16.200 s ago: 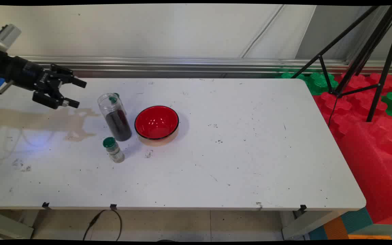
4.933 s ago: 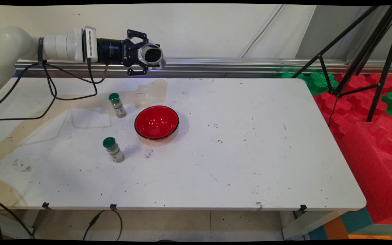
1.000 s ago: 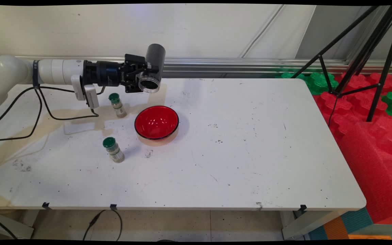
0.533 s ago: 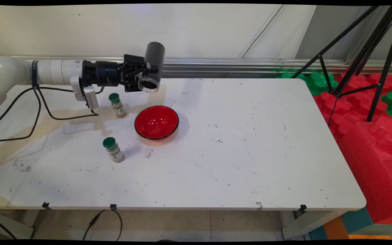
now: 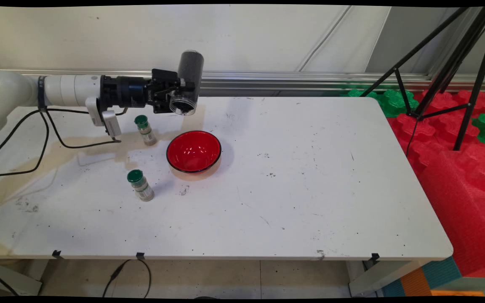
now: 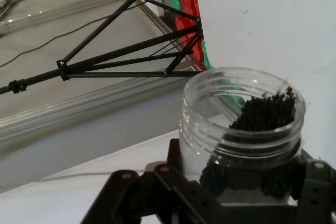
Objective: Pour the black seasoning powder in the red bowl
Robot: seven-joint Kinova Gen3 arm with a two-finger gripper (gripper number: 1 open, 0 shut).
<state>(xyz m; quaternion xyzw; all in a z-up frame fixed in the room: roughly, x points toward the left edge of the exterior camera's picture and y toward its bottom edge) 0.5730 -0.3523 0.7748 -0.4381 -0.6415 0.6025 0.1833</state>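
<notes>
End effector (image 5: 174, 93) clamped on a clear jar (image 5: 187, 83) of dark grains, held tipped over above the counter (image 5: 293, 185), mouth down, just behind the red bowl (image 5: 193, 151). Left of the bowl, a green-capped bottle (image 5: 145, 130); a second bottle (image 5: 140, 185) nearer the front edge.

The gripper (image 5: 174, 91) holds a jar (image 5: 187, 84) tipped mouth-down above the table (image 5: 310, 189), behind the bowl (image 5: 193, 151). One spice bottle (image 5: 145, 130) stands left of the bowl (under the arm), another spice bottle (image 5: 140, 185) nearer the front edge.
</notes>
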